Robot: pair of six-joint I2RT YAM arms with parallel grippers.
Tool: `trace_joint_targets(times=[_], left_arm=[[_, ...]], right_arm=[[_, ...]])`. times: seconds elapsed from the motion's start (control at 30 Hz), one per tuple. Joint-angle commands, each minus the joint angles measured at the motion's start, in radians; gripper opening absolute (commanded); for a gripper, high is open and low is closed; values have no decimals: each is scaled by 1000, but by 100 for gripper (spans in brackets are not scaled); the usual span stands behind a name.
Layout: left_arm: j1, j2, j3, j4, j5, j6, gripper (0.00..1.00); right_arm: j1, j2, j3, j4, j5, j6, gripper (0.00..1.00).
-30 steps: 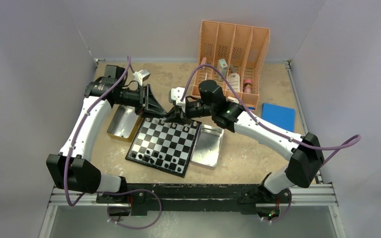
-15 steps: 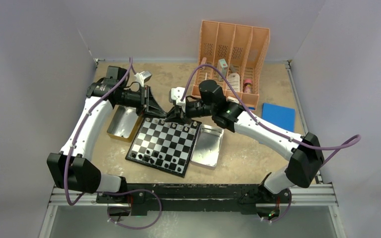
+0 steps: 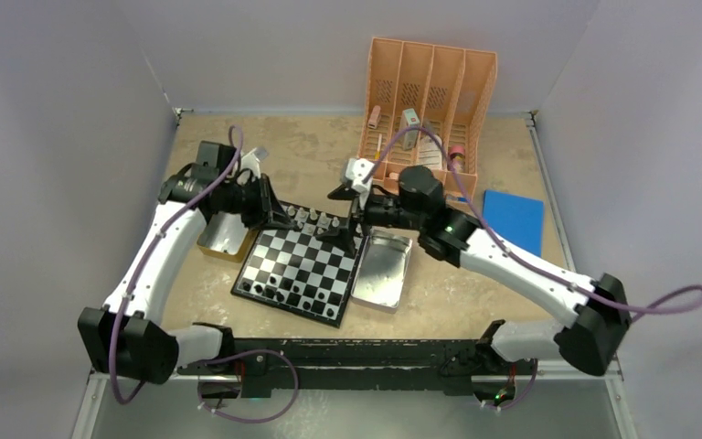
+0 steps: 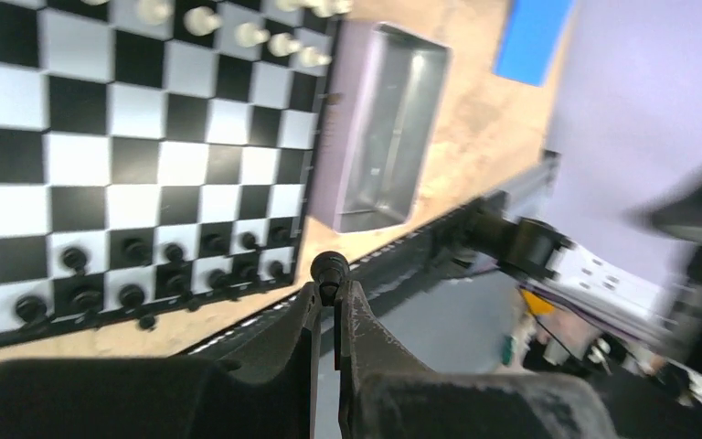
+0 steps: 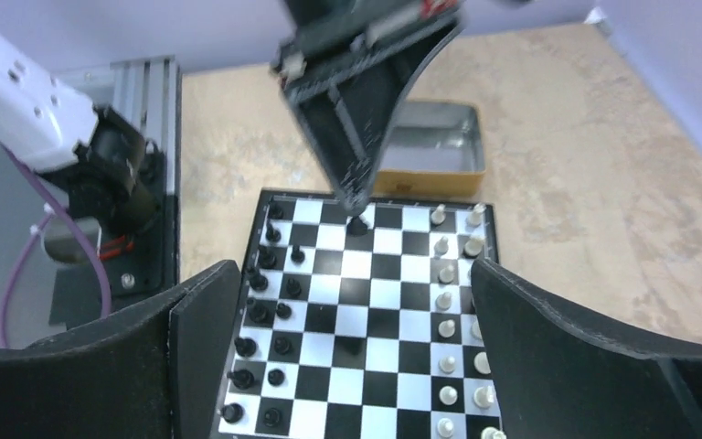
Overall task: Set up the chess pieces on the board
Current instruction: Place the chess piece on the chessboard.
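The board lies mid-table, with black chess pieces in two rows at its near edge and silvery-white ones along the far edge. My left gripper is shut on a small black chess piece, whose round head pokes out above the fingertips. In the right wrist view that left gripper holds the black piece over the board, near its top edge. My right gripper hangs wide open above the board's opposite end, nothing between its fingers.
A plain silver tray lies against the board's right side. A yellow-sided tin sits to its left, under the left arm. An orange file rack stands at the back and a blue pad lies at the right.
My right gripper has opened and drawn back to the right, uncovering white pieces on the far rows. My left gripper has shut on a black piece and shifted over the board.
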Motion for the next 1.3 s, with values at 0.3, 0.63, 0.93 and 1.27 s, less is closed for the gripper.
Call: trace_joint_targets(times=[0.3, 0.63, 0.93, 1.27], left_arm=[[-222, -194, -309, 75, -748, -286, 0], [-274, -224, -422, 83, -937, -452, 0], [-274, -186, -467, 72, -967, -499, 0], [-272, -126, -513, 160, -976, -507, 0]], right_arm=[[3, -368, -78, 39, 270, 237, 99], [3, -475, -65, -49, 310, 251, 99], [4, -510, -64, -80, 331, 250, 99], [4, -514, -49, -107, 338, 242, 99]])
